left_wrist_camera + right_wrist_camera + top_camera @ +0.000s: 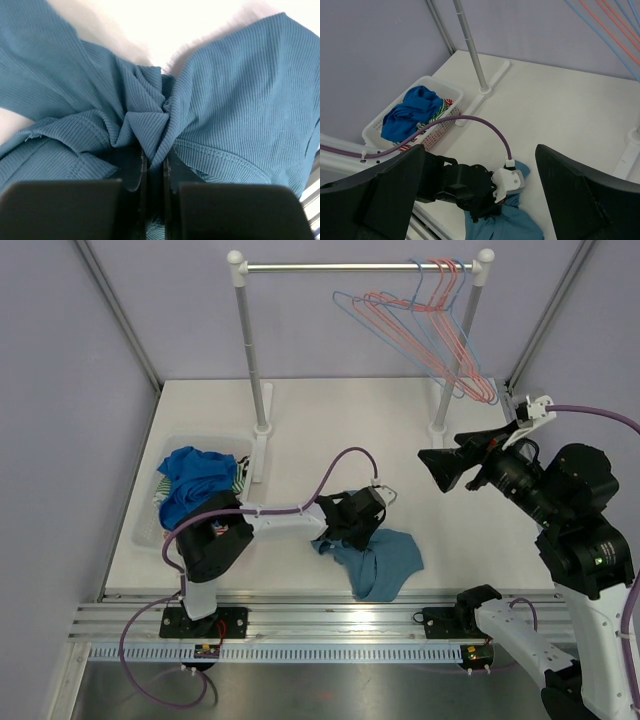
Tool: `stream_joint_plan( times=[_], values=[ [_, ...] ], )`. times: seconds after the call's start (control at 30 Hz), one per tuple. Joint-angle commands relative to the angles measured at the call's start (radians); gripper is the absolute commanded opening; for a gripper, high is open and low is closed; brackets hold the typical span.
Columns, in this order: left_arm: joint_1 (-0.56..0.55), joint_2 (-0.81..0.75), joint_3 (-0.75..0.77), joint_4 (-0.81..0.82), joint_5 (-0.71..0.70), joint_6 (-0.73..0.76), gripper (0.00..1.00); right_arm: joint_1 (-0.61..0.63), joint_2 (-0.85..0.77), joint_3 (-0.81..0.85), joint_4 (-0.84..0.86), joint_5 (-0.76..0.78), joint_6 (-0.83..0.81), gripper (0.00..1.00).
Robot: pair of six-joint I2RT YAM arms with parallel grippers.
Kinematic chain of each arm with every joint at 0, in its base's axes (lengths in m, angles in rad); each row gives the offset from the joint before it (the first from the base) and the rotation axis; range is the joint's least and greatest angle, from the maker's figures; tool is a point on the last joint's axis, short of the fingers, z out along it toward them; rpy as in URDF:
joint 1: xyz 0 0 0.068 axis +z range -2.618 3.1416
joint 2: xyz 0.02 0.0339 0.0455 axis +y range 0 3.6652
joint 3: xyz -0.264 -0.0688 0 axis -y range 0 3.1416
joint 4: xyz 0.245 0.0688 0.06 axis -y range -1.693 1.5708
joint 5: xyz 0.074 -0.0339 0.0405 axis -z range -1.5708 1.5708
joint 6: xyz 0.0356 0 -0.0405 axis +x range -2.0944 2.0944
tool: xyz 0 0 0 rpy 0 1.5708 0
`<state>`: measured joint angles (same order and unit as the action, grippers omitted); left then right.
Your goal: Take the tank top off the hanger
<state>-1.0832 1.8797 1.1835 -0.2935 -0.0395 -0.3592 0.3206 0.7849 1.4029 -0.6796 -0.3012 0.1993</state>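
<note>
At the far left, the basket of blue clothes sits well apart from the work and poses little risk unless the left arm swings wide. The left hand is low over the table, clamped narrow on a bunched knot of the teal tank top. The wrist view shows ribbed folds gathered right between the fingers. The tank top lies crumpled on the table near its front edge, and no hanger shows inside it, so the removal looks done or very nearly so. The main danger is probably at release: the ribbed cloth is wedged deep in the pinch and could cling to a finger and ride up with the arm. A pull toward the front could also slide the garment off the edge onto the rails below. The purple cable loops just above that wrist and might snag if the arm twists. Farther right, the right hand hangs raised in the air, spread wide and holding nothing. It is near the empty hangers at the right end of the rail, so a careless sweep upward could knock them loose.
</note>
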Motion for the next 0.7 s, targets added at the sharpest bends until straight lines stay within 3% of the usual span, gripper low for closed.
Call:
stream_joint_plan(
  times=[0.0,0.3,0.47,0.67],
  values=[
    [-0.003,-0.006,-0.027,-0.127,-0.093,-0.018,0.0,0.002,-0.018,-0.005,0.077,-0.029,0.006,1.0],
    [0.103,-0.342,0.143,-0.346,-0.465,-0.099,0.0,0.003,-0.042,-0.061,0.12,-0.013,0.008,0.99],
    [0.216,-0.48,0.281,-0.47,-0.571,-0.098,0.0,0.002,-0.042,-0.077,0.132,-0.018,0.008,1.0],
    [0.417,-0.511,0.488,-0.642,-0.617,-0.078,0.0,0.002,-0.041,-0.087,0.158,-0.012,0.006,0.99]
  ],
)
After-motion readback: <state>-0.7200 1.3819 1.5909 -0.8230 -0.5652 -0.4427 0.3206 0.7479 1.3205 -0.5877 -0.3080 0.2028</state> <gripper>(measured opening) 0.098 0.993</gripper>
